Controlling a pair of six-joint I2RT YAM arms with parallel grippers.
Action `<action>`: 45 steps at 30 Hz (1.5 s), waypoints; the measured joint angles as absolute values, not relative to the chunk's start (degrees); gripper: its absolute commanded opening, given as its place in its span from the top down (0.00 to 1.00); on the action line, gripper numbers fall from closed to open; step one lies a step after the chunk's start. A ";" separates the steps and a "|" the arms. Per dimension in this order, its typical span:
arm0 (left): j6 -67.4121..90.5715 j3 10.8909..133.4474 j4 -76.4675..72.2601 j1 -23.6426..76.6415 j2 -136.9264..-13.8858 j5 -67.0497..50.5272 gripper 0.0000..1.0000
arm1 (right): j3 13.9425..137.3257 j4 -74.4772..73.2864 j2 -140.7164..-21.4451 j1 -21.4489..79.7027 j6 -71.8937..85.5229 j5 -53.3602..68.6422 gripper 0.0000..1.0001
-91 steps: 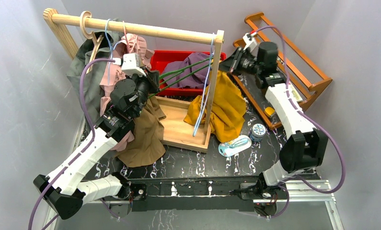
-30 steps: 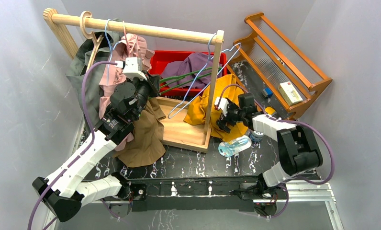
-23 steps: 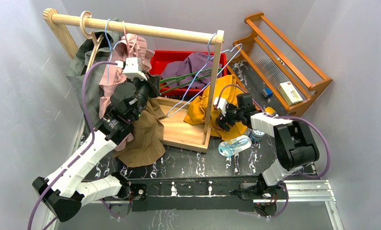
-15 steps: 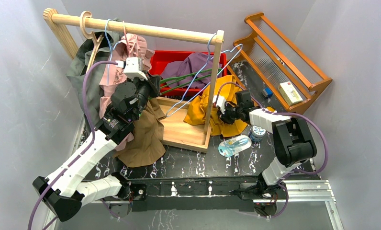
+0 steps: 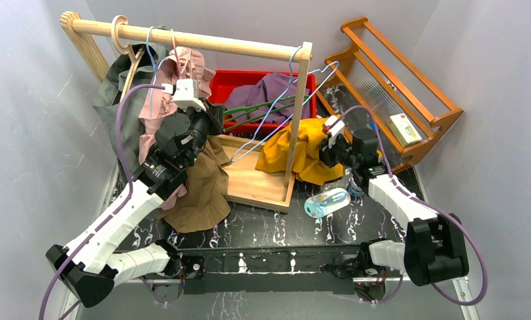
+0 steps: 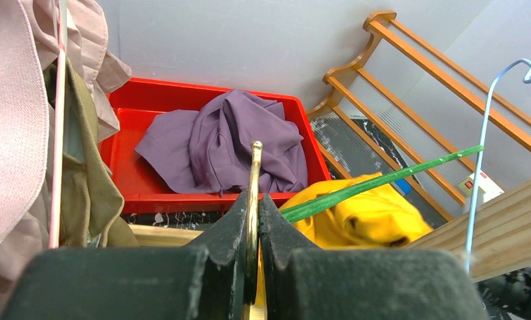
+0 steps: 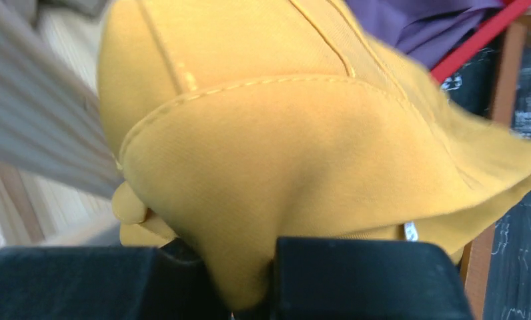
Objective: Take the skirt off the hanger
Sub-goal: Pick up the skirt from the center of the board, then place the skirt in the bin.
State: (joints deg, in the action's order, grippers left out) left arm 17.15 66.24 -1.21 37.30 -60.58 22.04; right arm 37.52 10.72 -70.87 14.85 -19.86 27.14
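The yellow skirt (image 5: 296, 150) lies on the table and the wooden tray's edge beside the rack's right post and fills the right wrist view (image 7: 283, 133). My right gripper (image 5: 331, 148) is shut on a fold of its fabric, pinched between the two black pads (image 7: 249, 293). My left gripper (image 5: 213, 120) is shut on the hanger's gold metal hook (image 6: 253, 193), which stands upright between the jaws. The green hanger arm (image 6: 383, 183) runs right from there over the skirt (image 6: 369, 220).
A wooden clothes rail (image 5: 183, 39) carries pink and brown garments (image 5: 203, 193) at the left. Behind it a red bin (image 5: 263, 75) holds a purple cloth (image 6: 236, 147). A pale blue wire hanger (image 6: 482, 153) leans on the post. A brown rack (image 5: 409, 87) stands right; a bottle (image 5: 326, 202) lies near.
My right gripper came in open from the right, closed on the yellow skirt and drew its edge up and to the right. The left gripper kept still on the hook.
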 measured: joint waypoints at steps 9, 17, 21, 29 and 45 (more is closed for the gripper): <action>17.15 66.24 -1.26 37.30 -60.53 22.15 1.00 | 42.06 13.80 -65.87 10.31 8.86 20.84 1.00; 17.12 66.43 -2.66 37.30 -60.53 24.95 1.00 | 54.15 15.88 -72.51 4.49 26.55 22.68 1.00; 17.32 66.50 -3.68 37.30 -60.55 27.16 1.00 | 60.42 18.70 -77.43 4.62 32.18 23.33 1.00; 19.38 68.23 -4.23 37.30 -60.82 30.79 1.00 | 76.36 29.21 -92.55 5.32 43.68 26.20 1.00; 20.01 71.16 -5.10 37.30 -61.95 32.42 1.00 | 91.79 42.48 -116.49 15.18 51.90 20.40 1.00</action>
State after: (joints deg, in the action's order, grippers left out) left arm 20.01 71.16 -5.10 37.30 -61.95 32.42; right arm 91.79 42.48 -116.49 15.18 51.90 20.40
